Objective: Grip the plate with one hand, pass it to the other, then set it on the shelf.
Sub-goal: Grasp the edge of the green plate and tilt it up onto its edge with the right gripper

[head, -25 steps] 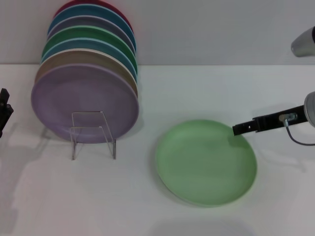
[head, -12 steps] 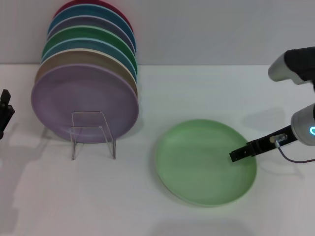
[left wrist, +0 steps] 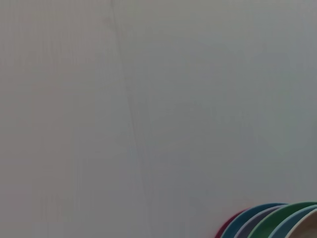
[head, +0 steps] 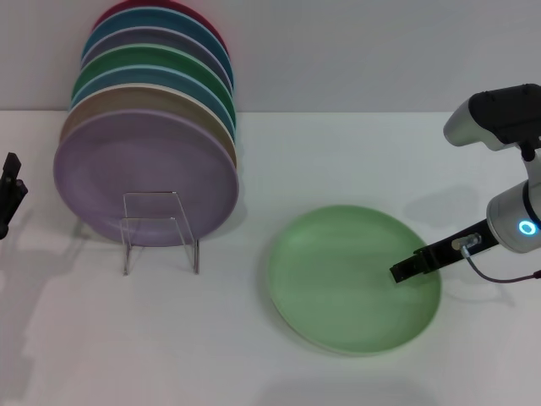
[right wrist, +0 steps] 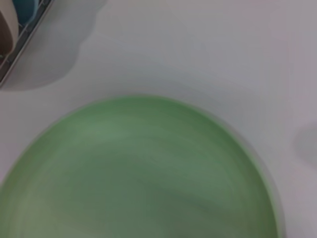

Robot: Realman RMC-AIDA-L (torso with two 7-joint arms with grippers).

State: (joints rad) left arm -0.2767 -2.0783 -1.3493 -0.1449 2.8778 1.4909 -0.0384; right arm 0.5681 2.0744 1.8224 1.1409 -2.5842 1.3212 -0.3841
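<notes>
The light-green plate (head: 338, 283) lies flat on the white table, right of centre. It fills the lower part of the right wrist view (right wrist: 138, 173). My right gripper (head: 404, 271), on the arm with the blue ring light, reaches in from the right, and its black tip is over the plate's right part. I cannot tell whether it touches the plate. The metal wire rack (head: 159, 228) stands at the left and holds several upright plates, with a lilac plate (head: 144, 173) at the front. My left gripper (head: 8, 190) is at the far left edge, away from the plate.
The stacked plates lean back toward the grey wall behind the table. Their coloured rims show in the left wrist view (left wrist: 277, 223). The rack's corner shows in the right wrist view (right wrist: 20, 34). Bare table lies between the rack and the green plate.
My right gripper has come down and toward the front, from the plate's far right rim to over its right part. More of the right arm shows. The left gripper has not moved.
</notes>
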